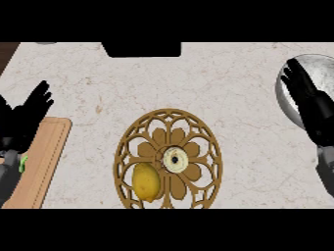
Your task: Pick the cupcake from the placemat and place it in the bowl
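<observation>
A small pale cupcake (175,159) with a dark dot on top sits at the middle of a round brown openwork placemat (168,122). A grey metal bowl (328,71) stands at the right edge of the counter. My right hand (315,105) is open with fingers straight, lying over the bowl's left part and hiding some of it. It holds nothing. My left hand (17,117) rests open at the left edge, fingers up, well apart from the placemat.
A yellow lemon (146,181) lies on the placemat just left of and below the cupcake. A wooden cutting board (50,152) lies at the left under my left forearm, with something green (23,163) on it. A black object (140,49) stands at the counter's far edge.
</observation>
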Tool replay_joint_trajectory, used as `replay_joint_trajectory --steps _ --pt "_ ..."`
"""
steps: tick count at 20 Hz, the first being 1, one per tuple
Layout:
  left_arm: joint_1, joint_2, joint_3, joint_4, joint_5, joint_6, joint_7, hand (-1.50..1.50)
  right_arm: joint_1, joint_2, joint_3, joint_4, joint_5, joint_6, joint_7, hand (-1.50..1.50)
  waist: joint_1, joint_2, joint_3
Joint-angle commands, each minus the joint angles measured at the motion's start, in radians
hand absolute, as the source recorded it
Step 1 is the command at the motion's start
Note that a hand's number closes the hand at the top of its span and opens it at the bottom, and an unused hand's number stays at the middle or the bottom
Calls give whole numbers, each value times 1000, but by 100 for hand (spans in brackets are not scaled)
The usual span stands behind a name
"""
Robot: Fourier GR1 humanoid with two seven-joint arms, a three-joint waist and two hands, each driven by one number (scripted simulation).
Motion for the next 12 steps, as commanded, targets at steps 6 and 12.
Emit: replay_joint_trajectory --steps 6,12 --pt "-56 -141 -97 -139 -91 62 -138 0 -19 219 475 -82 213 24 158 150 21 -50 -41" --pt "-4 -221 -139 -151 -111 116 -156 0 177 403 448 -140 450 -469 -89 -150 -43 -50 -33"
